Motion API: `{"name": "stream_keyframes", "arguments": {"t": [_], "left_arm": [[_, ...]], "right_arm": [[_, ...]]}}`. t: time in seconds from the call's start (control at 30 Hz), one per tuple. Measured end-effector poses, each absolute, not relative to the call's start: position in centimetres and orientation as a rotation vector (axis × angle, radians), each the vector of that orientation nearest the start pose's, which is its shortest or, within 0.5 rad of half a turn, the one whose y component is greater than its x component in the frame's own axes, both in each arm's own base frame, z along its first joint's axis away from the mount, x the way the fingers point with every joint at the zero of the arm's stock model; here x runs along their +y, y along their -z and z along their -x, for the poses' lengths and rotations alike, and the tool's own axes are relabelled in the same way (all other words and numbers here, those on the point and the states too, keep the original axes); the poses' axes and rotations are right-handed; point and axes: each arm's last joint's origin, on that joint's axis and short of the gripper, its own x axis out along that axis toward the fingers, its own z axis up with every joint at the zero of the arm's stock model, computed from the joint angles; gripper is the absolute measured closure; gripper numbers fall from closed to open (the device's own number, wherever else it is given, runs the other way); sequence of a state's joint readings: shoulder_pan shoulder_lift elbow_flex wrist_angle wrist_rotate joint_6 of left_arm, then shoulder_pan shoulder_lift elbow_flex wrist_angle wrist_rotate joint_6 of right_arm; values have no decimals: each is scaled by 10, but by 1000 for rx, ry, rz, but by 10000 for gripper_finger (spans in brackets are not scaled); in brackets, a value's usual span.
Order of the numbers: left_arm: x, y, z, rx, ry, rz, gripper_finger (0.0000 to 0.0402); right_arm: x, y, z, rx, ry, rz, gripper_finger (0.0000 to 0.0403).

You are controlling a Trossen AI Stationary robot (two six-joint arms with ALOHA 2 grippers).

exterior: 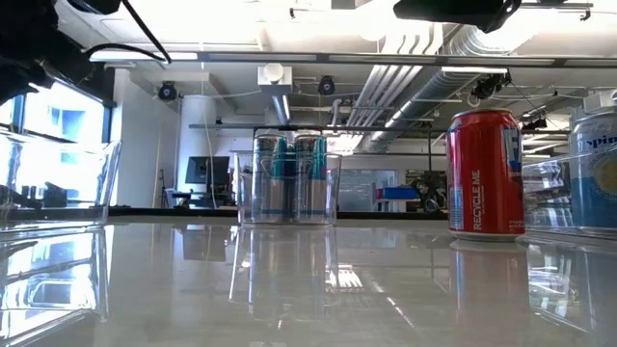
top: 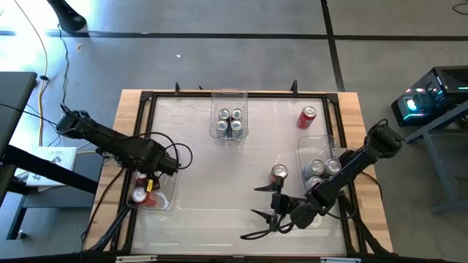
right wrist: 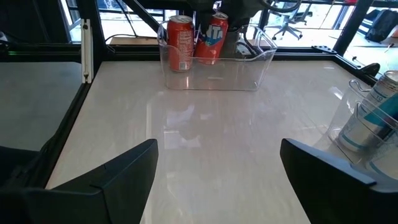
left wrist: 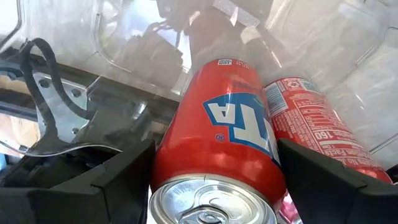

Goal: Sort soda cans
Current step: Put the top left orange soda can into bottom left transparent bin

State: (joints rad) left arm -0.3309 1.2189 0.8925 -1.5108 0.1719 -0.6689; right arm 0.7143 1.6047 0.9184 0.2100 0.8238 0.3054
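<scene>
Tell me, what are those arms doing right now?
Left gripper open around red can in left bin. Right gripper open, empty, beside loose can. Nothing in the way.

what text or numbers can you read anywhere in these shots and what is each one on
"RECYCLE ME": runs up the side of the red can standing on the table in the low view.
"TA": big white letters on blue, on the red can between the left gripper's fingers.
"160": in the panel on the second red can beside it; its fine print is too small to read.
"spin": cut-off lettering on the pale blue can at the low view's edge.

Red and silver soda cans [top: 307, 117], mostly binned, upright.
</scene>
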Motion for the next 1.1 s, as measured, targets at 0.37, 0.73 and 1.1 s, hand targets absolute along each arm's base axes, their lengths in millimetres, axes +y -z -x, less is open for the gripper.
{"name": "stream_keyframes", "arguments": {"t": [0.37, 0.73, 1.1], "left_arm": [[-55, -220, -139, 1952, -297, 388, 89], [-51, -220, -140, 1967, -322, 464, 64], [-49, -254, -151, 1893, -305, 479, 50]], "right_arm": [[203, -218, -266, 322, 160, 35, 68], [203, -218, -266, 323, 158, 42, 68], [203, -218, -266, 324, 156, 49, 68]]}}
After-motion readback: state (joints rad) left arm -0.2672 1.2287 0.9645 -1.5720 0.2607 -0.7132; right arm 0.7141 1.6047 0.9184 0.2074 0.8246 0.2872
